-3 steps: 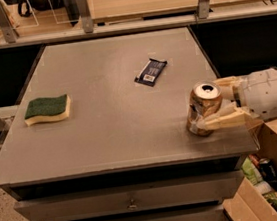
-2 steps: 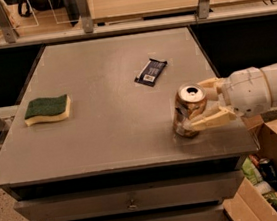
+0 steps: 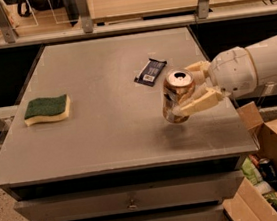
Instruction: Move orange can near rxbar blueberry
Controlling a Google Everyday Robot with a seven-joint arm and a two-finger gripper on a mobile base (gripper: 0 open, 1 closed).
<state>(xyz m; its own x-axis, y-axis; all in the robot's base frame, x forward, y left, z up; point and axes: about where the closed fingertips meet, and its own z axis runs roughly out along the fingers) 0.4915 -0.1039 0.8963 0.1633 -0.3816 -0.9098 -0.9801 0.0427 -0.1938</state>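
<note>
- While the white arm [image 3: 254, 65] reaches in from the right edge of the frame, its gripper [image 3: 184, 91] sits right of centre, jaws clamped on the orange can [image 3: 177, 97].
- The can tilts slightly, silver top up, over the grey table [image 3: 106, 136].
- The rxbar blueberry [image 3: 150, 72] lies flat just up and left of the can, not touching it.
- A green-topped sponge [image 3: 47, 108] rests at the table's left.

A: Any words readable on the orange can [image 3: 176, 98] or the blue snack bar [image 3: 150, 72]?
B: None on either label. The gripper [image 3: 182, 90] clasps the can, near the bar.
</note>
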